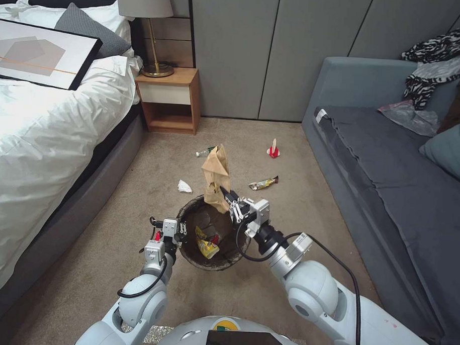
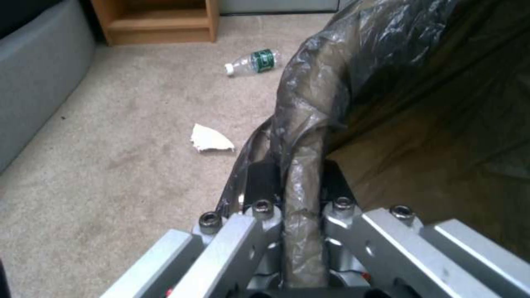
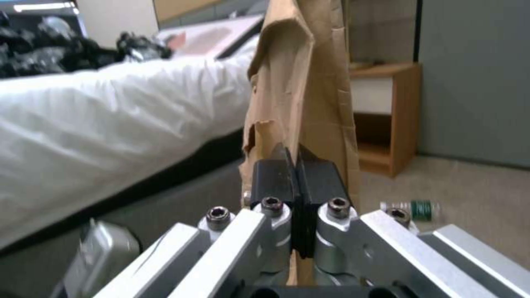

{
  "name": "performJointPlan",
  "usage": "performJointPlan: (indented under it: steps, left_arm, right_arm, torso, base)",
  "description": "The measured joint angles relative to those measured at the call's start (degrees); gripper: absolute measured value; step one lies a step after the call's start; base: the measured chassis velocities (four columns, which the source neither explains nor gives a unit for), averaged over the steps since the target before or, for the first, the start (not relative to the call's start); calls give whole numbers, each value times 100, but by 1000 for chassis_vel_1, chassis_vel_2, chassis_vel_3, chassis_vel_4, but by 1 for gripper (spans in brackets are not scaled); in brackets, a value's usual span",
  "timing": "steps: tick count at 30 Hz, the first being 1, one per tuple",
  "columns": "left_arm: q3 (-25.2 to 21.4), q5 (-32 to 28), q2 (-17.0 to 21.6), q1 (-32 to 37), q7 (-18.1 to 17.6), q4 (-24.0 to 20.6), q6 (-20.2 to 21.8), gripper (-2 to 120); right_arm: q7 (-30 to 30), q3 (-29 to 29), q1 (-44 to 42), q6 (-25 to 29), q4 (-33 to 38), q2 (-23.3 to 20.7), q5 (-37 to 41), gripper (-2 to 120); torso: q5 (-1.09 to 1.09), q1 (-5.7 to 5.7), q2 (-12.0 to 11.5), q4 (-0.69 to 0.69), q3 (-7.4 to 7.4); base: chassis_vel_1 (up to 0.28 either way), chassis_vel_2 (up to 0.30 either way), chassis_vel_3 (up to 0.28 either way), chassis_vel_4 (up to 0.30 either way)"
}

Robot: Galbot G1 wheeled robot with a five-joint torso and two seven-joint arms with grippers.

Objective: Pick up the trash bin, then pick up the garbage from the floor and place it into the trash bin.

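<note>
Low in the frame, left gripper point(image 1: 180, 231) clamps the trash bin point(image 1: 190, 210) rim; right gripper point(image 1: 228, 198) pinches the brown paper bag point(image 1: 216, 174) above its far edge, open carpet point(image 1: 309, 195) beyond.

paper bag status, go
Left gripper clamped on trash bin rim. Right gripper pinching brown paper bag above the bin. Nothing in the way.

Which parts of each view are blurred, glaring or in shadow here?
Head view: the white bedding glares; the trash bin interior is shadowed. Left wrist view: the bin liner is dark beyond the left gripper. Right wrist view: background soft, paper bag in the right gripper sharper.
</note>
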Motion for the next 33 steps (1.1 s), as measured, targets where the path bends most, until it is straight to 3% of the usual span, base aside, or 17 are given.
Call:
performJointPlan:
  steps: [28, 33]
  left_arm:
    - [-87, -9, -55, 28, -6, -123, -17, 2]
    - [-84, -20, -55, 17, -7, -123, -18, 2]
  right_arm:
    - [266, -733, 180, 70, -1381, 328, -431, 0]
    - [398, -754, 161, 23, -1412, 350, -502, 15]
  torso:
    - [0, 0, -1, 0, 0]
    - [0, 0, -1, 1, 0]
  base:
    - [0, 0, 0, 0]
    - [0, 0, 0, 0]
